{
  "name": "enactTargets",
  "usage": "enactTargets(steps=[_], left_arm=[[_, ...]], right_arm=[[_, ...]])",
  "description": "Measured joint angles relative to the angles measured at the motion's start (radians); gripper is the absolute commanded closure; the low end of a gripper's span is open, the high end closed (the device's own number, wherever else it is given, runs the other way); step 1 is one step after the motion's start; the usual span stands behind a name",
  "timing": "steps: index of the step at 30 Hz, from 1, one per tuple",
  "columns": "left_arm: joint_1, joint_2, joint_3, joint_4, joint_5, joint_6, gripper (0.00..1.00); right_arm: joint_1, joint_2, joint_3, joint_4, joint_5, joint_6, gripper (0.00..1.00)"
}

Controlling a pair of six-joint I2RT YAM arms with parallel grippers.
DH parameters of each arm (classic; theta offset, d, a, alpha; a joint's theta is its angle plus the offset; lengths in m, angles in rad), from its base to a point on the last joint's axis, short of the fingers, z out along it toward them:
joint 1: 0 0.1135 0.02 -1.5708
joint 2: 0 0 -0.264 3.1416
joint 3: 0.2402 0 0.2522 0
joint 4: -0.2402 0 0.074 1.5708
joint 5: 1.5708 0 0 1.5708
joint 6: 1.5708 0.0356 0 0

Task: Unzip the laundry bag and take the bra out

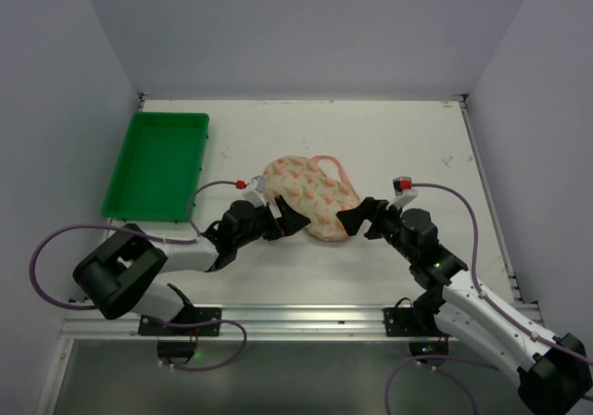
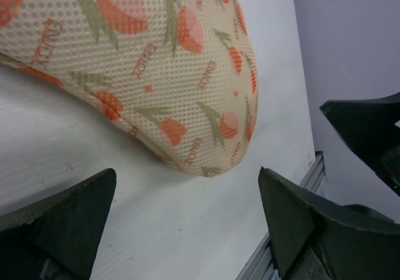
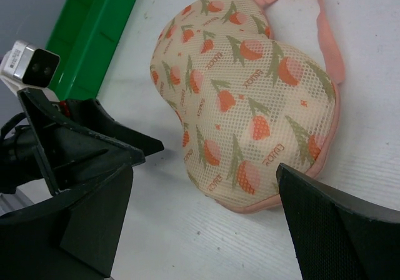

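The laundry bag (image 1: 310, 195) is a cream peanut-shaped pouch with a pink-red and green print. It lies zipped shut on the white table, its pink loop (image 3: 325, 36) pointing away. My left gripper (image 1: 289, 219) is open just in front of the bag's near left side, fingers apart from the fabric. In the left wrist view the laundry bag (image 2: 156, 61) fills the top, beyond the open left gripper (image 2: 187, 189). My right gripper (image 1: 356, 219) is open by the near right end. The right wrist view shows the laundry bag (image 3: 250, 99) ahead of the right gripper (image 3: 205, 180). No bra shows.
A green rectangular plastic tray (image 1: 121, 182) stands at the left of the table, also seen as the tray (image 3: 94, 24) in the right wrist view. The left arm's black fingers (image 3: 106, 139) reach in close to the right gripper. An aluminium rail (image 1: 296, 320) runs along the near edge.
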Motion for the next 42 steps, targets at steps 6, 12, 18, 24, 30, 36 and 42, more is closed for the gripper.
enactTargets(steps=[6,12,18,24,30,36,42], left_arm=[[0.0,0.175,-0.012,0.138,0.03,-0.049,0.06],[-0.028,0.275,-0.014,0.293,0.04,-0.128,0.14],[-0.066,0.322,-0.014,0.351,0.01,-0.209,0.23],[-0.079,0.341,-0.014,0.372,-0.055,-0.255,0.32],[-0.099,0.366,-0.007,0.398,-0.103,-0.276,0.42],[-0.106,0.393,0.016,0.416,-0.119,-0.284,0.68],[-0.107,0.397,0.019,0.418,-0.124,-0.283,0.86]], right_arm=[[0.0,-0.008,-0.006,0.007,-0.016,0.0,0.01],[0.0,-0.013,-0.014,0.015,-0.016,0.0,0.01],[0.0,-0.012,-0.016,0.019,-0.017,0.001,0.01],[0.0,-0.014,-0.018,0.023,-0.017,0.001,0.01],[0.0,-0.016,-0.024,0.029,-0.017,0.0,0.01],[0.0,-0.027,-0.034,0.031,-0.017,0.0,0.01],[0.0,-0.028,-0.039,0.033,-0.021,-0.008,0.01]])
